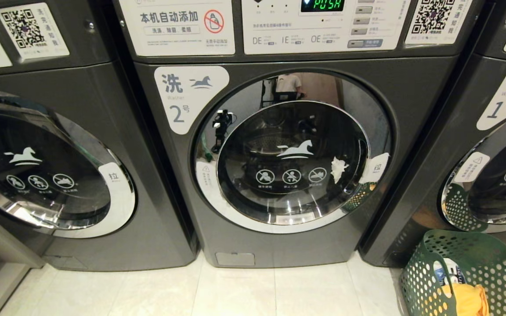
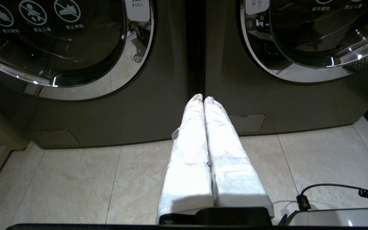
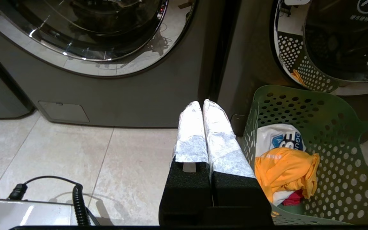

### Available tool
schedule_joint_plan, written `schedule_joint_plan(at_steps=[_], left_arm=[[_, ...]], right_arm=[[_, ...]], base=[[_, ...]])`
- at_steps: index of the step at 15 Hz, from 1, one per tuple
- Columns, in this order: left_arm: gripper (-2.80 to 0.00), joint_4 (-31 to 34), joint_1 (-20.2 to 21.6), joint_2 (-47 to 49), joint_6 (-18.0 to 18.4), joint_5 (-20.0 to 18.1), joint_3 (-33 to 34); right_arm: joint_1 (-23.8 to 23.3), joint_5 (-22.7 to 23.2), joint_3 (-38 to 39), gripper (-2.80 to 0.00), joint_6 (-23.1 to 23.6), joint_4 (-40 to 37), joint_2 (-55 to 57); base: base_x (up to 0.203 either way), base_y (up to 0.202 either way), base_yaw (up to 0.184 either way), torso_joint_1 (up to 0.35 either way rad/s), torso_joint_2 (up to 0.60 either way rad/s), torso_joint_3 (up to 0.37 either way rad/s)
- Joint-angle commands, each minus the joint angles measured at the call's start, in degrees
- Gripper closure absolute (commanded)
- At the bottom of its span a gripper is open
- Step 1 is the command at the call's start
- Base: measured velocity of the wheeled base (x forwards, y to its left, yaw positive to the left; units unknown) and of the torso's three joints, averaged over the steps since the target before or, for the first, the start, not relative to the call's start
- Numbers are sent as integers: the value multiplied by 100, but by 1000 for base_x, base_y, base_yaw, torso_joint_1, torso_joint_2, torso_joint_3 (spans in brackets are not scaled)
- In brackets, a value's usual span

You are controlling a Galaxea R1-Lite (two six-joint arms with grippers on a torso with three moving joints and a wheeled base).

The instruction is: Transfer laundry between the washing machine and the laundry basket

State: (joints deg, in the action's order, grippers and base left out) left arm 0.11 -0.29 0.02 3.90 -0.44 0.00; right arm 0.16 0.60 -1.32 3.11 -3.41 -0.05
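pale floor tiles run along the foot of three dark grey front-loading machines standing side by side. the middle washing machine faces the head camera squarely, its round door closed. a white label at its upper left reads "洗", "washer" and "2号" beside a small horse mark. the green display on its panel spells "push", and "de", "ie" and "oe" are printed below it. a white horse logo and three round prohibition signs sit on the door glass, and a white tab on the rim carries "拉". the machine on the right is marked "洗" and "1号", and qr code stickers sit on the upper panels. in the left wrist view the door tab of the left-hand machine reads "pull".

the green perforated laundry basket stands upright on the floor in front of the right machine, near the head view's lower right corner, its open mouth facing up. inside lie an orange garment and a white one with blue lettering too folded to read.

the left claw hangs closed and empty above the tiles, pointing at the seam between the left and middle machines. the right claw is likewise closed and empty, just beside the basket.
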Motion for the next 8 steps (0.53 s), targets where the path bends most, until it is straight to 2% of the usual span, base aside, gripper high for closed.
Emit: schedule_joint_plan(at_steps=[1,3,8], left_arm=[[0,-2,-6,-10,-2,0,0],[0,-2,-6,-11,-3,0,0],[0,5,-6,-5,1,0,0]], right_arm=[[0,2,1,0,6,-1,14],[0,2,-1,0,-10,-1,14],[-7,2,1,0,-3,-1,14]], base=[[0,0,0,38,-308,-274],[0,0,0,52,-161,-328],[0,0,0,107,-520,-327]])
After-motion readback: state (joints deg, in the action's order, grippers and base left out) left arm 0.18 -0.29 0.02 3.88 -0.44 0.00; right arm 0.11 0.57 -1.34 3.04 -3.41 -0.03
